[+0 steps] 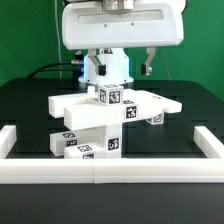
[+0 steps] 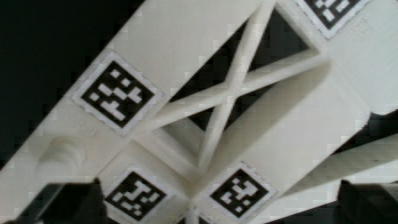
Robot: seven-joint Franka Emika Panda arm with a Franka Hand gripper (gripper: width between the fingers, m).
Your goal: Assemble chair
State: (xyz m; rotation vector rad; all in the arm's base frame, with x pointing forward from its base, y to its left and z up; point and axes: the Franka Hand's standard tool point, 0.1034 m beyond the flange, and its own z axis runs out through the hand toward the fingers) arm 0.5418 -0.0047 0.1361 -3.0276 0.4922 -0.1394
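The chair's white tagged parts (image 1: 105, 120) lie piled mid-table: a long slotted panel (image 1: 120, 108) lies across the top, with a tagged cube end (image 1: 108, 96) on it and lower pieces (image 1: 85, 143) in front. My gripper (image 1: 108, 78) hangs just above and behind the pile, open, with nothing seen between its fingers. The wrist view is filled by a white cross-braced panel (image 2: 222, 90) close underneath, carrying square tags (image 2: 118, 90) and a pair of tags (image 2: 187, 192). My fingertips show at the bottom corners there.
A long white border rail (image 1: 100, 170) runs along the front, with side rails at the exterior view's left (image 1: 12, 140) and right (image 1: 205, 140). A small tagged piece (image 1: 155, 118) lies at the pile's right. The table is black.
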